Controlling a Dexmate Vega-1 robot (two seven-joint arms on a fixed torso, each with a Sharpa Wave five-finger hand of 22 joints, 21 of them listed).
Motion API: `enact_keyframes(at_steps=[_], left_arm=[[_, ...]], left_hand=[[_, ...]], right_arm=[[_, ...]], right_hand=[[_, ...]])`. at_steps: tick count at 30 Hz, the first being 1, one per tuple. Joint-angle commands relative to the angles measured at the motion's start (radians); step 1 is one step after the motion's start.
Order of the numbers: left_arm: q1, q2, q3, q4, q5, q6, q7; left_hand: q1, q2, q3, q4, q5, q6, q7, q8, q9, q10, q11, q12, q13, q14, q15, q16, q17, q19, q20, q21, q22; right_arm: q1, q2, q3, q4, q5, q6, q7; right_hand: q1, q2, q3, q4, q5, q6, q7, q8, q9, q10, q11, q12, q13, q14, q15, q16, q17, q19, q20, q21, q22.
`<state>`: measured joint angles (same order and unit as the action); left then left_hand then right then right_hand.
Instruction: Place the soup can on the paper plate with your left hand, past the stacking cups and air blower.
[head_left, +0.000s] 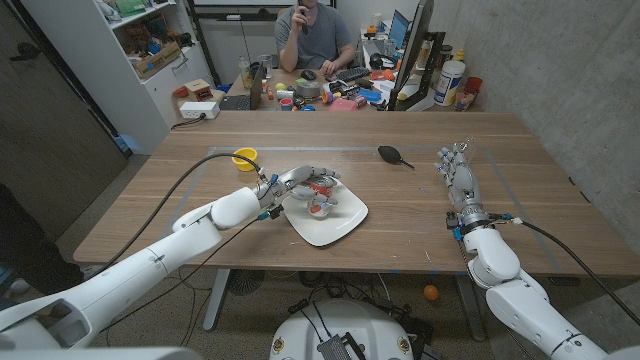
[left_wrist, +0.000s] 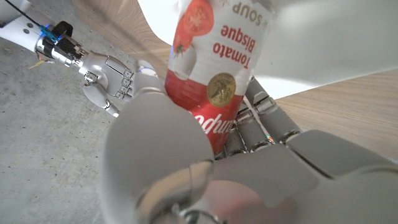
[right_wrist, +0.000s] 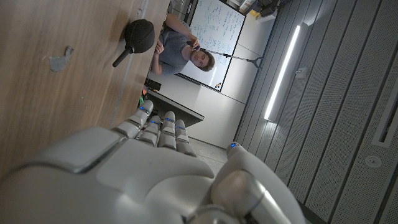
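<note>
My left hand (head_left: 300, 183) grips a red and white tomato soup can (head_left: 322, 195) over the white paper plate (head_left: 345, 222) near the table's middle. In the left wrist view the can (left_wrist: 217, 74) sits between the fingers (left_wrist: 261, 124) with the plate (left_wrist: 323, 43) beyond it. Whether the can touches the plate I cannot tell. The yellow stacking cups (head_left: 245, 158) stand behind my left arm. The black air blower (head_left: 390, 155) lies behind the plate to the right and appears again as the air blower (right_wrist: 137, 34). My right hand (head_left: 458, 175) stands at the right, fingers straight, holding nothing.
A person (head_left: 312, 35) sits behind the table at a cluttered desk (head_left: 340, 95). A black cable (head_left: 180, 190) runs along my left arm across the table. White shelves (head_left: 150, 50) stand at the back left. My right hand (left_wrist: 109, 78) is also visible in the left wrist view.
</note>
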<state>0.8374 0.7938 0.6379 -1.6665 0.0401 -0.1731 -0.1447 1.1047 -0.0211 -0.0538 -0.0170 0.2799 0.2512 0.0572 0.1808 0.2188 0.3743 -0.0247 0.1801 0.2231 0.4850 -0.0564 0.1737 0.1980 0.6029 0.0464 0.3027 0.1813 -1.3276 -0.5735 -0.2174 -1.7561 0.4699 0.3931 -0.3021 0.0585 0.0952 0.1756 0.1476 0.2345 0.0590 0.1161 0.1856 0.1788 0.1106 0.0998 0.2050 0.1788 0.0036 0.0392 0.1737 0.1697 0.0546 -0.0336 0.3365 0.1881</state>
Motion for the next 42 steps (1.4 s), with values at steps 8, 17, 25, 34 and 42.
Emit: enact_keyframes(at_steps=[8, 17, 25, 34, 42], left_arm=[[-0.034, 0.036, 0.026, -0.038, 0.06, 0.031, -0.078], [-0.049, 0.028, 0.022, -0.009, 0.036, -0.021, -0.099], [-0.06, 0.01, 0.012, 0.016, 0.006, -0.079, -0.105], [-0.061, -0.008, -0.001, 0.025, -0.003, -0.114, -0.085], [-0.063, -0.017, -0.01, 0.026, -0.002, -0.122, -0.071]], left_hand=[[-0.059, -0.006, -0.134, 0.062, 0.092, -0.441, 0.019, 0.0, -0.015, -0.546, 0.158, 0.001, -0.016, -0.594, 0.249, -0.001, -0.004, -0.571, 0.169, -0.126, 0.002], [-0.161, 0.024, -0.255, 0.131, 0.182, -0.825, 0.039, -0.003, -0.019, -0.875, 0.23, 0.013, -0.021, -0.909, 0.273, 0.006, -0.001, -0.909, 0.168, -0.12, 0.008], [-0.243, 0.023, -0.287, 0.158, 0.217, -0.957, 0.018, -0.006, -0.018, -1.01, 0.236, 0.01, -0.016, -1.046, 0.275, 0.009, 0.003, -1.077, 0.168, -0.122, 0.01], [-0.37, 0.009, -0.282, 0.133, 0.29, -0.99, 0.0, -0.026, -0.022, -1.083, 0.236, 0.002, -0.015, -1.14, 0.273, 0.024, 0.008, -1.21, 0.168, -0.095, 0.018], [-0.375, 0.008, -0.282, 0.129, 0.292, -0.989, 0.008, -0.025, -0.021, -1.077, 0.237, 0.006, -0.016, -1.143, 0.272, 0.024, 0.007, -1.213, 0.168, -0.092, 0.018]], right_arm=[[0.012, 0.002, 0.001, 0.02, 0.012, 0.002, 0.012], [0.02, 0.002, -0.001, 0.03, 0.018, 0.0, 0.016], [0.033, 0.004, -0.006, 0.039, 0.02, -0.002, 0.021], [0.046, 0.003, -0.01, 0.047, 0.023, -0.009, 0.023], [0.057, 0.003, -0.013, 0.055, 0.023, -0.011, 0.024]], right_hand=[[0.004, 0.026, 0.002, -0.001, -0.002, 0.002, 0.009, 0.004, 0.003, 0.01, 0.001, 0.001, 0.004, 0.005, 0.009, 0.003, 0.003, 0.008, -0.004, -0.002, 0.002], [0.004, 0.026, 0.002, -0.001, -0.002, 0.002, 0.009, 0.004, 0.003, 0.013, 0.002, 0.002, 0.004, 0.006, 0.009, 0.003, 0.003, 0.008, -0.003, -0.003, 0.003], [0.004, 0.026, 0.002, -0.001, -0.002, 0.001, 0.009, 0.004, 0.003, 0.013, 0.0, 0.002, 0.004, 0.006, 0.008, 0.003, 0.003, 0.009, -0.003, -0.004, 0.003], [0.003, 0.025, 0.002, -0.001, -0.002, 0.002, 0.008, 0.004, 0.003, 0.013, 0.002, 0.002, 0.004, 0.006, 0.009, 0.003, 0.003, 0.009, -0.003, -0.005, 0.003], [0.004, 0.025, 0.002, -0.002, -0.002, 0.002, 0.009, 0.004, 0.003, 0.013, 0.001, 0.002, 0.004, 0.006, 0.009, 0.003, 0.003, 0.009, -0.002, -0.006, 0.003]])
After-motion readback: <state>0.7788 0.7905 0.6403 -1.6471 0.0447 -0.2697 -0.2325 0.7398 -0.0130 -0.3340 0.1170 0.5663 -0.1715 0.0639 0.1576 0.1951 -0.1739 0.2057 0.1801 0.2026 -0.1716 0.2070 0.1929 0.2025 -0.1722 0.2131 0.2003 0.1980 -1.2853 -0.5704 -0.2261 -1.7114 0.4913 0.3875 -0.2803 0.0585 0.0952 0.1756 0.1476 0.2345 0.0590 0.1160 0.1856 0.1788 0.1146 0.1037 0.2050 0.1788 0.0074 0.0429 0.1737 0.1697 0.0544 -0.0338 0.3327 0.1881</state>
